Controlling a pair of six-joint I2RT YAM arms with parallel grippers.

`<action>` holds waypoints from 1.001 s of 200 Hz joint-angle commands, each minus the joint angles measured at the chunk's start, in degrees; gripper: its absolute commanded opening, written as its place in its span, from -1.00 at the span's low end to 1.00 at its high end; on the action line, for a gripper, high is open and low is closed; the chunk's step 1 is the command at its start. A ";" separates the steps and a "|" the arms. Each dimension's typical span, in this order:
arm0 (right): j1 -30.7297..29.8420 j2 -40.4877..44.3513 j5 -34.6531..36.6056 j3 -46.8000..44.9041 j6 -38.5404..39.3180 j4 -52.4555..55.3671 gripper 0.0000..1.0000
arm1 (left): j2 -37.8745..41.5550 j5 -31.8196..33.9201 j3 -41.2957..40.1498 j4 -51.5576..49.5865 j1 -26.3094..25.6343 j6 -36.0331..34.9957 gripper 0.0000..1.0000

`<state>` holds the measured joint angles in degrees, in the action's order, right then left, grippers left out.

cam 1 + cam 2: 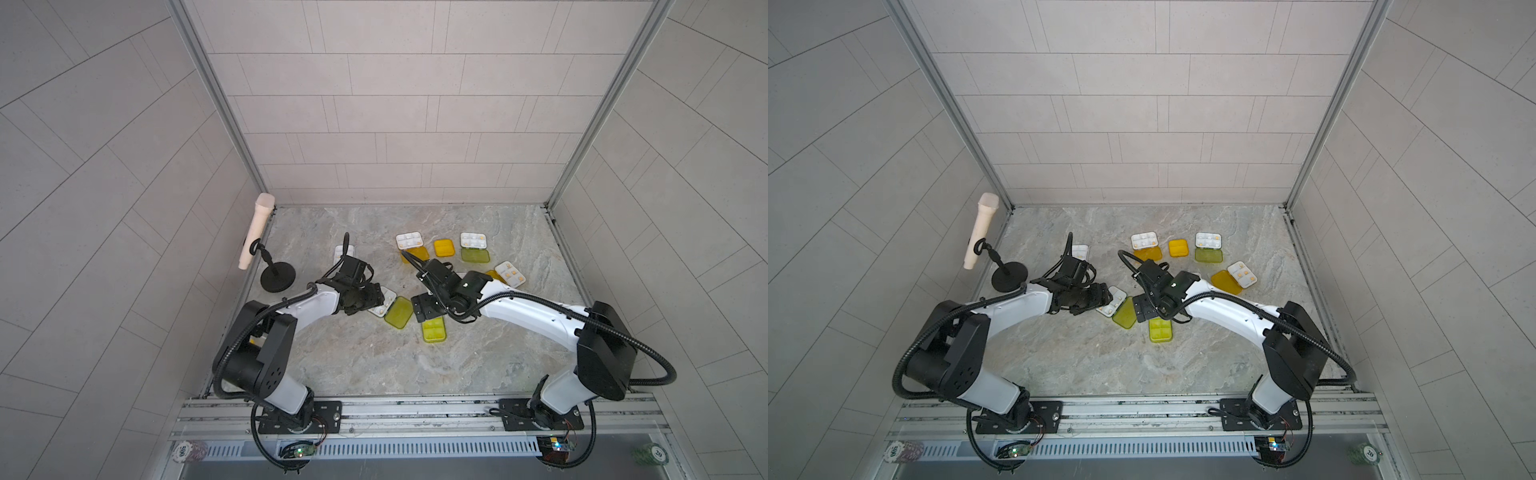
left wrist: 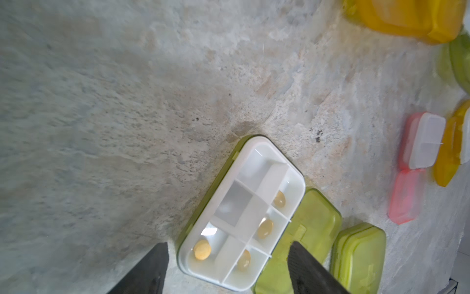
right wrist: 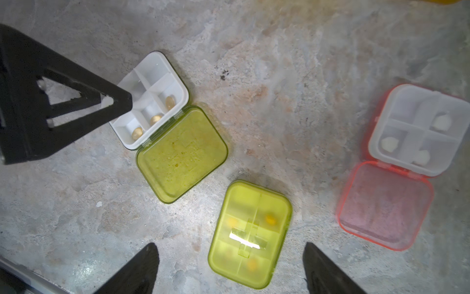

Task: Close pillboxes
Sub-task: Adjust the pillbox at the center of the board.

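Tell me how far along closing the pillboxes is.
Done: the yellow-green pillbox below the open right gripper and one orange pillbox look shut. In hand: left gripper at the open green pillbox. Left: pink pillbox and three back pillboxes, lids open.

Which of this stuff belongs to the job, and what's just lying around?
Job: near open green pillbox, closed green pillbox, pink pillbox, closed orange pillbox, far open orange pillbox, far open green pillbox, rightmost open pillbox, pale pillbox.
Lying about: microphone, poker chips.
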<state>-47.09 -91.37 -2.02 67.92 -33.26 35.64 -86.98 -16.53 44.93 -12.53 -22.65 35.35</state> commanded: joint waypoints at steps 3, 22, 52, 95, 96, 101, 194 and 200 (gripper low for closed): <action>-0.28 -2.97 -1.54 3.07 -0.82 1.53 0.82 | 4.97 4.37 -1.31 -1.79 -0.02 1.60 0.58; -0.29 -5.65 -2.99 5.00 -1.58 0.99 0.82 | 9.27 7.21 -2.55 -3.46 0.57 2.74 0.59; -0.29 -9.19 -6.27 5.60 -4.00 -1.91 0.82 | 16.27 12.49 -4.51 -6.75 1.80 5.87 0.62; -1.07 -11.82 -8.94 5.64 -5.50 -4.86 0.82 | 27.70 20.89 -9.25 -7.06 2.63 9.31 0.70; -1.12 -11.82 -8.95 5.64 -5.50 -4.87 0.81 | 27.94 20.95 -9.34 -7.06 2.67 9.30 0.70; -1.19 -12.02 -9.16 5.64 -5.57 -5.07 0.82 | 28.97 21.60 -9.83 -7.06 2.70 9.47 0.72; -1.23 -15.84 -11.45 4.94 -8.39 -9.13 0.85 | 29.63 21.53 -11.40 -6.06 3.43 10.39 0.74; -1.19 -16.14 -11.43 4.94 -8.55 -9.32 0.85 | 29.45 21.48 -11.35 -5.80 3.49 10.44 0.74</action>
<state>-48.01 -106.63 -13.52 72.75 -40.42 27.33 -57.04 3.95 34.33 -18.61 -19.62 44.62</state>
